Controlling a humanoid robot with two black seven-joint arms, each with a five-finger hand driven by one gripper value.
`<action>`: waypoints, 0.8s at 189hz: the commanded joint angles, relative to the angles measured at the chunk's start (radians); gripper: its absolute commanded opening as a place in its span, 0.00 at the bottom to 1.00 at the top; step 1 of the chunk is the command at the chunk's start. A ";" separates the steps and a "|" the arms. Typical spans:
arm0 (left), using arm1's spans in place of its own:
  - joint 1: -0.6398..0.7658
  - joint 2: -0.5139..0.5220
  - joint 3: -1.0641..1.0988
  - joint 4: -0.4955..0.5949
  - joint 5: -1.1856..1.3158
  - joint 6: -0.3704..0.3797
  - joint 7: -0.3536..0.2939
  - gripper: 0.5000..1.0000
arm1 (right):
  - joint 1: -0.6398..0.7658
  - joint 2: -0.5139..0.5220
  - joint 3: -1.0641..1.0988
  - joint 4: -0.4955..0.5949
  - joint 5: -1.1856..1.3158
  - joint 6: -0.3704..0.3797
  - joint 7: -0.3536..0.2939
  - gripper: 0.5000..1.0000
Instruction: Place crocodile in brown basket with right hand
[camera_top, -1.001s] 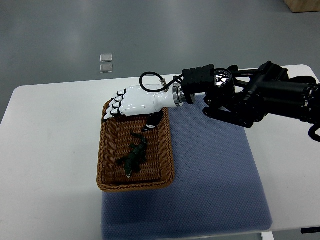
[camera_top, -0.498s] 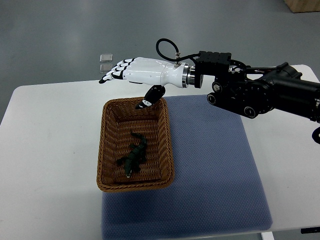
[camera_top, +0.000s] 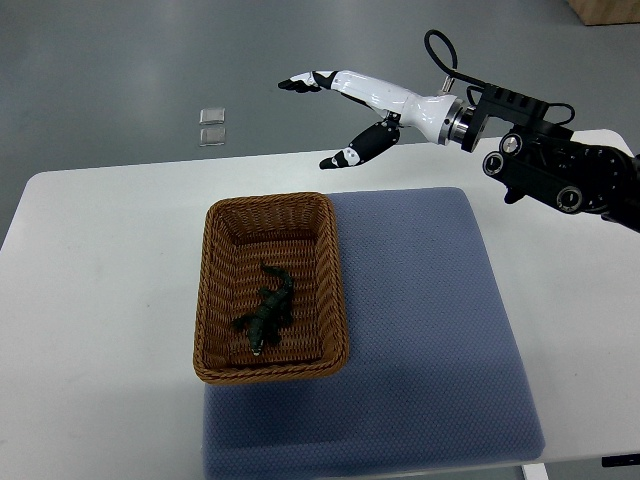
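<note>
Top view: crocodile in the basket, hand pulled away.
The crocodile (camera_top: 265, 312) lies flat in the brown basket (camera_top: 268, 199), toward its near end, just where it was a moment ago. The right hand (camera_top: 375, 95) has gone up and back to the right. It was above the basket's far rim; now it hangs high above the far part of the table (camera_top: 100, 300). Its fingers are stretched out and hold nothing.

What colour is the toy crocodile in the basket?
The crocodile is dark green, best seen in the top view.
</note>
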 joint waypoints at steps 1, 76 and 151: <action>0.000 0.000 0.001 0.001 0.000 0.000 0.000 1.00 | -0.031 -0.041 0.011 -0.006 0.060 0.024 0.000 0.85; 0.000 0.000 0.001 0.001 0.000 0.000 0.000 1.00 | -0.120 -0.141 0.008 -0.041 0.669 0.181 -0.235 0.86; 0.000 0.000 0.001 0.000 0.000 0.000 0.000 1.00 | -0.216 -0.138 0.009 -0.128 1.040 0.245 -0.361 0.86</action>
